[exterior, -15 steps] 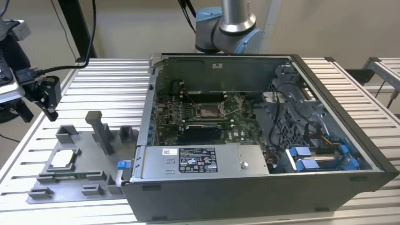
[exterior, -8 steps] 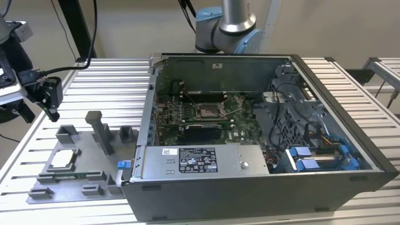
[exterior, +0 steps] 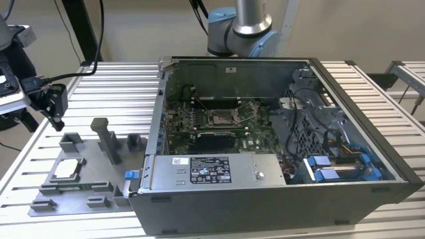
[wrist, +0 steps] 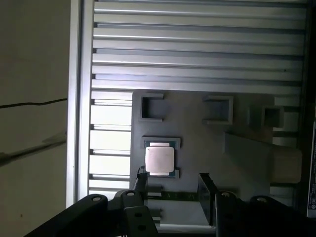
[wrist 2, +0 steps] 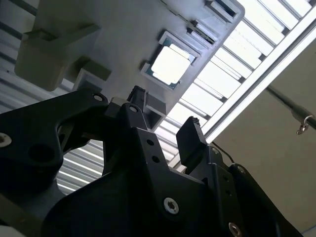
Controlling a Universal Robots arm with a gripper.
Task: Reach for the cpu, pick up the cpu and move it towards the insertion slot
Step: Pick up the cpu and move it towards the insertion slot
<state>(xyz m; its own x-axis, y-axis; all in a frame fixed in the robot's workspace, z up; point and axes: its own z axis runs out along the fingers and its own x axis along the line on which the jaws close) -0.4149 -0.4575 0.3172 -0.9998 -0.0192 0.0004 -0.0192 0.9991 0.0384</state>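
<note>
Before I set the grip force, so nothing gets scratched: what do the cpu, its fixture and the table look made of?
The cpu: bright, pale silvery top that catches the light, likely metal; thin dark-green rim, probably circuit board.
The fixture: flat matte grey with blocky moulded shapes, probably plastic.
The table: ribbed silvery slats with a soft sheen, likely aluminium.

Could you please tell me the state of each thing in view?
Black hand: open, empty.
Small silvery square cpu: flat in grey plastic fixture, ungripped.
Silver-framed insertion slot: no chip in it.
Dark metal computer case: side open.
</note>
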